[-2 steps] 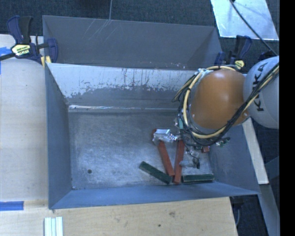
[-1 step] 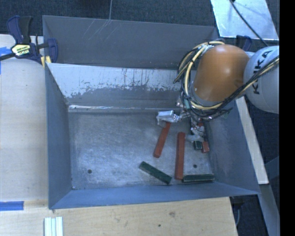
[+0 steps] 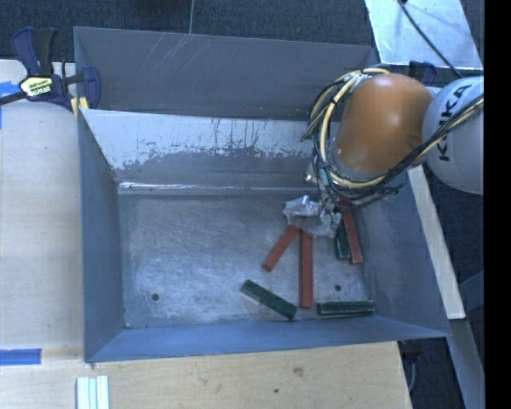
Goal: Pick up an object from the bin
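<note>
The arm reaches into the grey metal bin and its orange cover hangs above the jaws, which are low over the bin floor. The cables and the metal parts hide their tips, so I cannot tell if the jaws are spread or pressed together, and I see nothing held between them.

Directly under the jaws the upper ends of two red-brown sticks come together. The slanted stick runs away from the jaws toward the view's lower left, and the straight stick runs toward the near wall. On the arm's side of the jaws a third red-brown stick lies touching a dark bar. Well beyond the jaws, near the front wall, are two dark green blocks.

In my judgement the risk is the two stick ends lying so close. The jaws may close on both, or catch only the very end of one, and then the stick could swing and slip out during the lift. The sticks are also thin and flat on the floor, so the jaws may pass over them.
</note>
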